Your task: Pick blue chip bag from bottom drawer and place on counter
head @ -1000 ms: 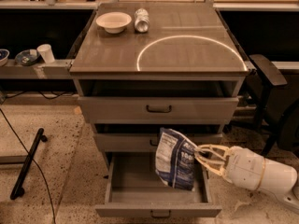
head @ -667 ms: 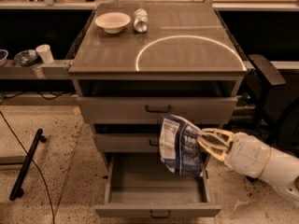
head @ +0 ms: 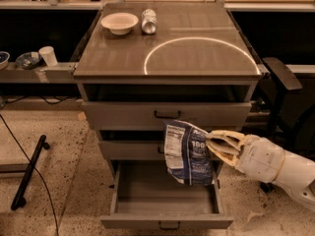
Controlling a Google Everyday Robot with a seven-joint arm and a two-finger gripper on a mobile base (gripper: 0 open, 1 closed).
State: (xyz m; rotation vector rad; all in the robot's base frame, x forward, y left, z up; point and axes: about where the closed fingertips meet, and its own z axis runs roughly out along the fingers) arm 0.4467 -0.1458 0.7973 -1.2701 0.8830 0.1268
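Note:
The blue chip bag [head: 188, 154], dark blue with white panels, hangs in the air in front of the middle drawer, above the open bottom drawer [head: 166, 196], whose inside is bare. My gripper [head: 210, 149], cream-coloured, comes in from the right and is shut on the bag's right edge. The counter [head: 123, 53] is the glossy grey-brown cabinet top with a bright ring of light on it, well above the bag.
A white bowl [head: 119, 22] and a silver can [head: 148, 20] are at the counter's back left. The top drawer [head: 166, 114] is pulled out a little. A black chair [head: 281, 77] stands to the right. A black bar [head: 28, 172] lies on the floor at left.
My gripper has lifted the bag up out of the bottom drawer and a little to the right, to the height of the middle drawer.

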